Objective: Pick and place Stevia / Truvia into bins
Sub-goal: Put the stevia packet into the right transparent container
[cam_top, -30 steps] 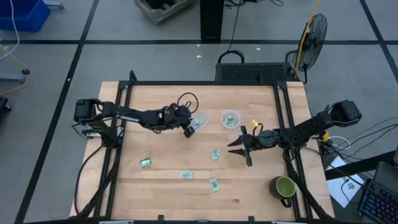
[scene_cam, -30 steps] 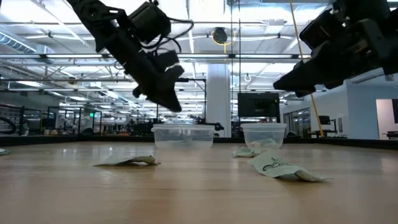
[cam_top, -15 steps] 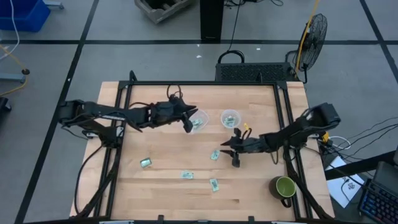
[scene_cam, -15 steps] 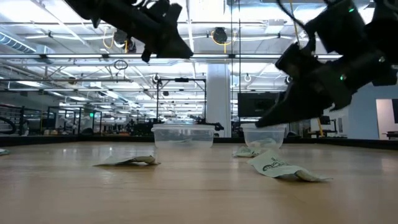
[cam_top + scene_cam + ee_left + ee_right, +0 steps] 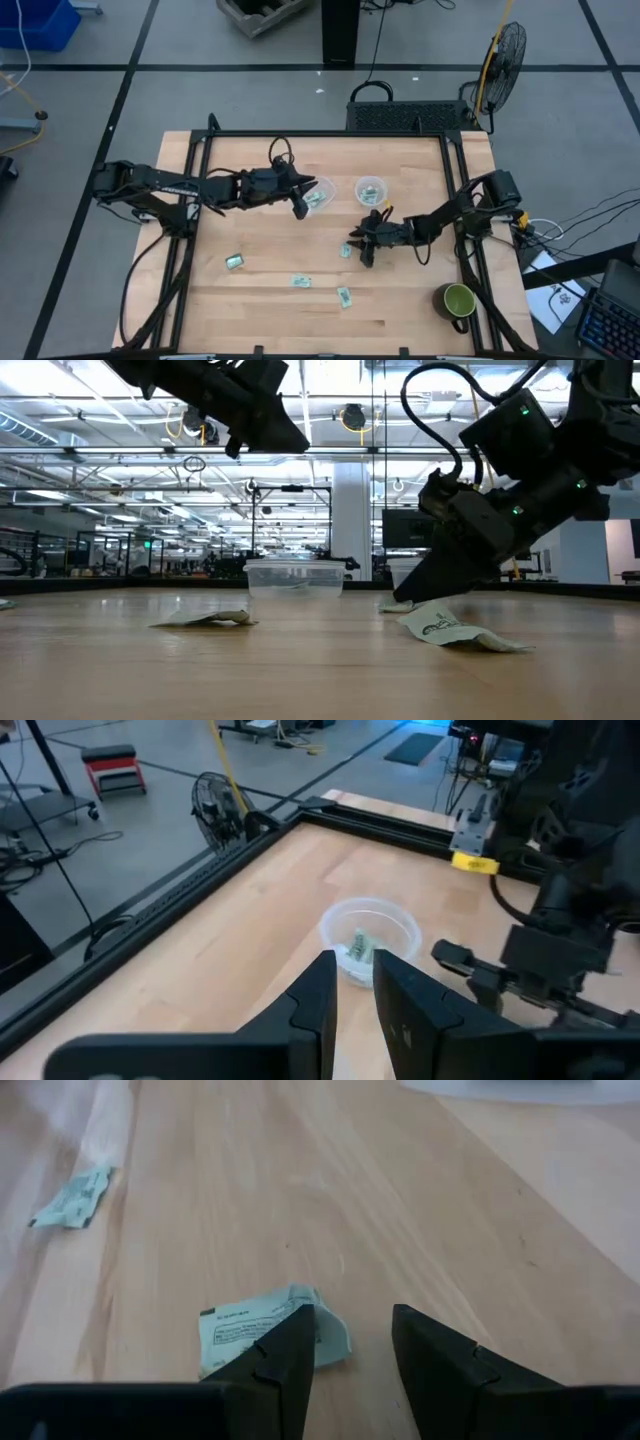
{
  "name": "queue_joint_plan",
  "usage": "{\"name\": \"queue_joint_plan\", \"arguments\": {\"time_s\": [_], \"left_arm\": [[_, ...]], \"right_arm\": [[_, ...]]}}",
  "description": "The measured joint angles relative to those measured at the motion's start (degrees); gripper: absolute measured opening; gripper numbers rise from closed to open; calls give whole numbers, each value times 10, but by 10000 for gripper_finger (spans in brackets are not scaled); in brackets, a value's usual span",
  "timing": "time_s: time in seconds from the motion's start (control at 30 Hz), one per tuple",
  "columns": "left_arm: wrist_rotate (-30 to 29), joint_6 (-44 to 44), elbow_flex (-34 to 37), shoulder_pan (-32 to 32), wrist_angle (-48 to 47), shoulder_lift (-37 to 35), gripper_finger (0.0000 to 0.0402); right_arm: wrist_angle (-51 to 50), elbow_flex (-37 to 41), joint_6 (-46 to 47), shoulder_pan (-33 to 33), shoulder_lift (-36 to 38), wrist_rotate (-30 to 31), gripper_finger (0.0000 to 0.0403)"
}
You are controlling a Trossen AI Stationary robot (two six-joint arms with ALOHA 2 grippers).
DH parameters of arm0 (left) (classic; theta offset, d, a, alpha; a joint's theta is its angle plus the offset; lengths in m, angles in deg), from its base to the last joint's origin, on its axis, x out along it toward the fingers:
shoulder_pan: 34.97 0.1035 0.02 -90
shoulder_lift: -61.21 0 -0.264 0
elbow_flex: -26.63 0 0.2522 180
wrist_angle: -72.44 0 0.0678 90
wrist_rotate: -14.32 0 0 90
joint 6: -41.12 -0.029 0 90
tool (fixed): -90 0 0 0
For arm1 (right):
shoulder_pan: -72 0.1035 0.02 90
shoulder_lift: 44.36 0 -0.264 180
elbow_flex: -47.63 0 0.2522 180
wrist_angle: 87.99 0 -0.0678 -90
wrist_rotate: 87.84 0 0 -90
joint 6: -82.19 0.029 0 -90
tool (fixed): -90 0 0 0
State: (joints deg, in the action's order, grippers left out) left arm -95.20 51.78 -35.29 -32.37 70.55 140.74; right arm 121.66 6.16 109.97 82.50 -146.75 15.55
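Two clear cups stand mid-table, the left cup and the right cup, each with sachets inside. My left gripper hangs above the table beside the left cup, narrowly open and empty. My right gripper is low over a pale green sachet, open, with one finger at the sachet's curled end and the other on bare wood. Other sachets lie flat on the table. My right gripper slants down from the table's right side. One fingertip stands over the sachet's curled end. Whether it touches the paper, I cannot tell.
A green mug stands near the table's near right corner. A black frame rail runs along the table's sides. A fan stands on the floor beyond the far right corner. Bare wood lies between the loose sachets.
My right gripper has moved toward the table's left and come down to the sachet beside the right cup. My left gripper has risen from the left cup's rim and now hangs higher beside it.
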Motion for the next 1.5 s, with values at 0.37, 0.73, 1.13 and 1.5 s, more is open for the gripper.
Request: {"name": "queue_joint_plan", "arguments": {"time_s": [0.37, 0.73, 1.13, 1.5], "left_arm": [[0, 0, 0, -8, -2, 0, 74], [0, 0, 0, -8, -2, 0, 74], [0, 3, 0, -8, -3, 0, 74], [0, 12, 0, -8, -13, 0, 74]], "right_arm": [[39, 1, 3, 11, -6, -54, 132], [21, 1, -43, 28, -6, -27, 107], [41, 3, -82, 30, -2, -32, 6], [-31, 2, -238, 29, 194, 212, 1]]}}
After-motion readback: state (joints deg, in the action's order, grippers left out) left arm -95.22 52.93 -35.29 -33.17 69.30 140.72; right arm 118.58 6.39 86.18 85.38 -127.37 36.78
